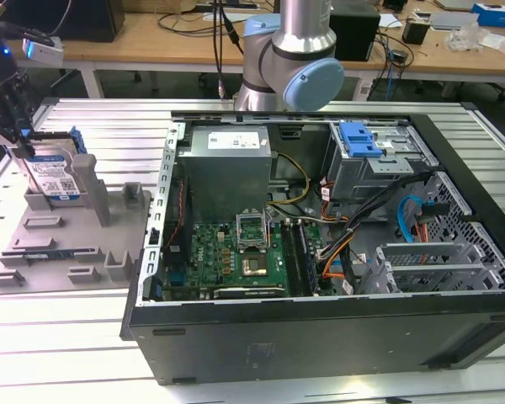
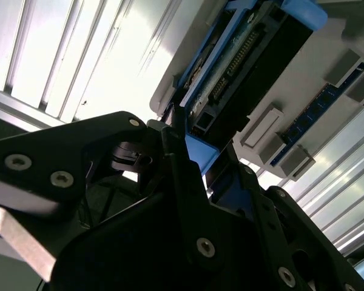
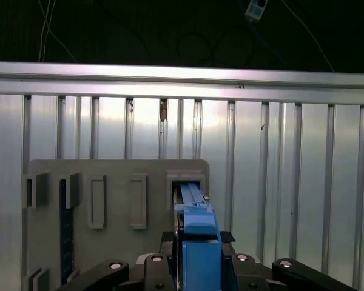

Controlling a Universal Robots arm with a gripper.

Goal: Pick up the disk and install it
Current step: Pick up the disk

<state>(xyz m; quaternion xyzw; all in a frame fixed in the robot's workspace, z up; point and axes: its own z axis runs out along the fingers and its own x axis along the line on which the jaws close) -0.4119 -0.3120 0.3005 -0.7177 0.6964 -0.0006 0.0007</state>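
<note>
The disk (image 1: 55, 175), a silver drive with a white-and-blue label in a blue carrier, stands upright in a slot of the grey holder (image 1: 59, 244) at the exterior view's left. My gripper (image 1: 18, 139) sits at the disk's upper edge, shut on it. In the first wrist view the blue carrier of the disk (image 3: 194, 200) runs between the black fingers (image 3: 170, 242) of the gripper (image 3: 199, 242), down into the holder (image 3: 118, 254). In the second wrist view the disk (image 2: 242, 54) shows its connector edge beyond the gripper (image 2: 203, 160).
The open computer case (image 1: 320, 320) lies to the exterior view's right of the holder, with a grey power supply (image 1: 227, 168), a motherboard (image 1: 236, 252) and a drive cage with a blue latch (image 1: 359, 139). A memory stick (image 1: 55, 252) rests in the holder. The arm's base (image 1: 290, 59) stands behind the case.
</note>
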